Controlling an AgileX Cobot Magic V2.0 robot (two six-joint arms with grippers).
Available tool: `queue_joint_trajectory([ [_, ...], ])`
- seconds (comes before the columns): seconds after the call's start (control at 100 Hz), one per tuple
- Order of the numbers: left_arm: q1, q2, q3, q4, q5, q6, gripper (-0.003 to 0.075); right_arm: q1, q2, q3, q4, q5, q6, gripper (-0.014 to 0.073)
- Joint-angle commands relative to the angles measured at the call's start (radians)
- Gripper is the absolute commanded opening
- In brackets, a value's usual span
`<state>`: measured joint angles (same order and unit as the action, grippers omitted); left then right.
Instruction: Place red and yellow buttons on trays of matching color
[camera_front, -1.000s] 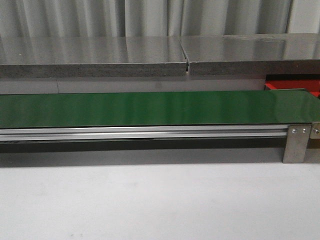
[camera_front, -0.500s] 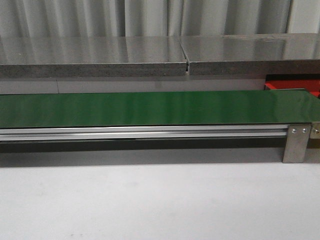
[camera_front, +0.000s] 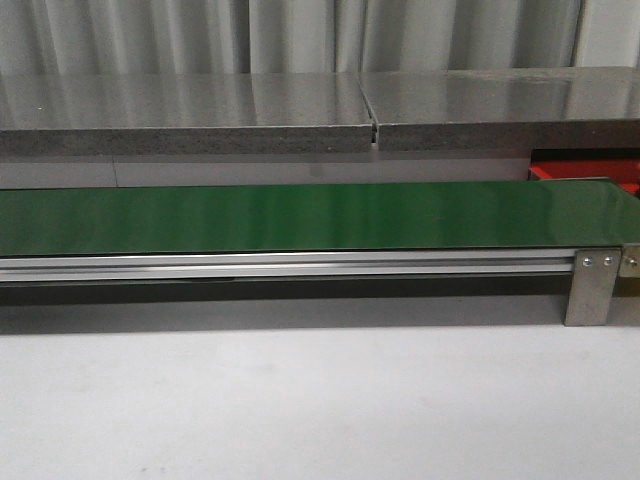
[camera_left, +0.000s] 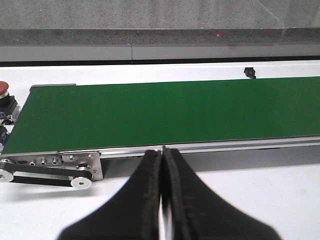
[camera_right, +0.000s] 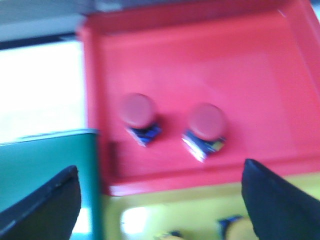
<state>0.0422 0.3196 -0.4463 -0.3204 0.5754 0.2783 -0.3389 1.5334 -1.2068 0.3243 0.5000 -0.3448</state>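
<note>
Left gripper (camera_left: 161, 165): fingers pressed together, holding nothing, hanging over the white table (camera_left: 260, 185) just before the green belt (camera_left: 170, 112).
Right gripper (camera_right: 160, 200): fingers wide apart, empty, above the red tray (camera_right: 200, 55).
Red buttons: two (camera_right: 137, 111) (camera_right: 207, 121) sit side by side in the red tray; a third (camera_left: 4, 90) stands beside the belt's end.
Yellow tray (camera_right: 190, 212): touching the red tray's edge; blurred.
Front view: only the red tray's corner (camera_front: 590, 172) shows behind the belt.
</note>
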Motion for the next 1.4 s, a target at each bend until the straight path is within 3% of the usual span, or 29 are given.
queue_joint_trajectory([
  [0.0, -0.007, 0.01, -0.026, -0.021, -0.066, 0.002, -0.0019, 0.067, -0.093, -0.026, 0.002, -0.037, -0.031, 0.0647],
  [0.3, -0.007, 0.01, -0.026, -0.021, -0.066, 0.002, -0.0019, 0.265, -0.275, 0.114, -0.11, -0.047, -0.034, 0.0645],
  [0.67, -0.007, 0.01, -0.026, -0.021, -0.066, 0.002, -0.0019, 0.309, -0.556, 0.387, -0.11, -0.023, -0.034, 0.0628],
  [0.77, -0.007, 0.01, -0.026, -0.021, -0.066, 0.002, -0.0019, 0.309, -0.627, 0.445, -0.101, -0.015, -0.034, 0.0523],
  [0.96, -0.007, 0.01, -0.026, -0.021, -0.066, 0.002, -0.0019, 0.309, -0.705, 0.486, -0.098, 0.019, -0.034, 0.0099],
  [1.06, -0.007, 0.01, -0.026, -0.021, -0.066, 0.002, -0.0019, 0.309, -0.706, 0.486, -0.098, 0.029, -0.034, -0.0074],
  [1.39, -0.009, 0.043, -0.026, -0.021, -0.066, 0.002, -0.0019, 0.309, -0.703, 0.486, -0.097, 0.029, -0.033, -0.0068],
])
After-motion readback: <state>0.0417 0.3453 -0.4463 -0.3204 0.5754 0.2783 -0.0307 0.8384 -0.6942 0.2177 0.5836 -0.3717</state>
